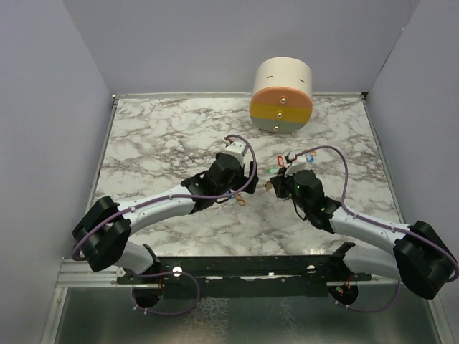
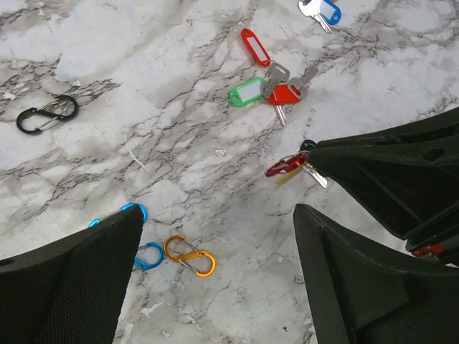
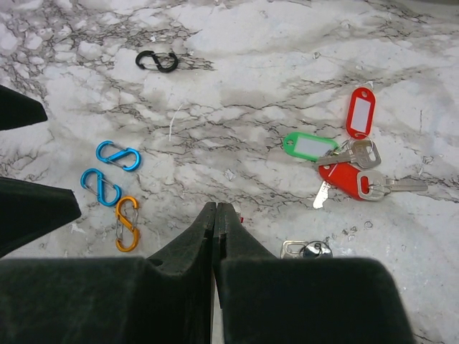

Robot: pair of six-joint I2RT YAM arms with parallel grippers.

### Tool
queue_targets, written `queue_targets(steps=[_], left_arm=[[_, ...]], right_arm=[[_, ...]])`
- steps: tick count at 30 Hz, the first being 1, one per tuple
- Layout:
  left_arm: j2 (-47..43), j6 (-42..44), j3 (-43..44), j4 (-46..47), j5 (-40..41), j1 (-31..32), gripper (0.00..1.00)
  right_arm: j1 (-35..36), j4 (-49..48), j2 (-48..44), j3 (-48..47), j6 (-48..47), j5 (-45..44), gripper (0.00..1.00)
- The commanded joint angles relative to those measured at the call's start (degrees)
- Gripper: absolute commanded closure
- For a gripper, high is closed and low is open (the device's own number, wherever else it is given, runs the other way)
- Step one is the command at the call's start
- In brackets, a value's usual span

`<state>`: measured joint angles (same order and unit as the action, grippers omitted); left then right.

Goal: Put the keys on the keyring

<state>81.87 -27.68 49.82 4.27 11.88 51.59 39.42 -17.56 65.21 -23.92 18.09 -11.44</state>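
Note:
A bunch of keys lies on the marble: a red tag, a green tag, a red-headed key and silver keys. The bunch also shows in the left wrist view. A blue-tagged key lies farther off. My right gripper is shut on a red clip with a silver key hanging at it, low over the table. My left gripper is open and empty above an orange S-clip.
Two blue S-clips lie beside the orange one. A black S-clip lies apart. A round striped drum stands at the table's back edge. Grey walls close in both sides.

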Motion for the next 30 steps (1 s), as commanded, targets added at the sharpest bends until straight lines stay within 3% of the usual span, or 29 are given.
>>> queue_targets(steps=[1, 3, 9, 18, 30], left_arm=[[-2.63, -1.28, -1.21, 0.84, 5.17, -0.42, 0.09], [-2.88, -1.86, -1.43, 0.47, 6.37, -0.48, 0.01], [-2.8, -2.27, -1.83, 0.88, 6.45, -0.52, 0.01], [-3.78, -2.36, -2.6, 1.05, 6.99, -0.68, 0.01], [-4.2, -2.25, -3.15, 0.85, 7.28, -1.47, 0.01]], right_arm=[[0.3, 0.85, -0.93, -0.25, 0.48, -4.52, 0.99], [0.22, 3.64, -1.03, -1.8, 1.77, -8.59, 0.99], [-1.26, 13.39, -0.08, -8.22, 3.76, -19.19, 0.99], [-13.48, 15.78, 2.9, -12.15, 3.18, -14.27, 0.99], [-21.93, 19.63, 4.76, -13.39, 4.0, -13.35, 0.99]])
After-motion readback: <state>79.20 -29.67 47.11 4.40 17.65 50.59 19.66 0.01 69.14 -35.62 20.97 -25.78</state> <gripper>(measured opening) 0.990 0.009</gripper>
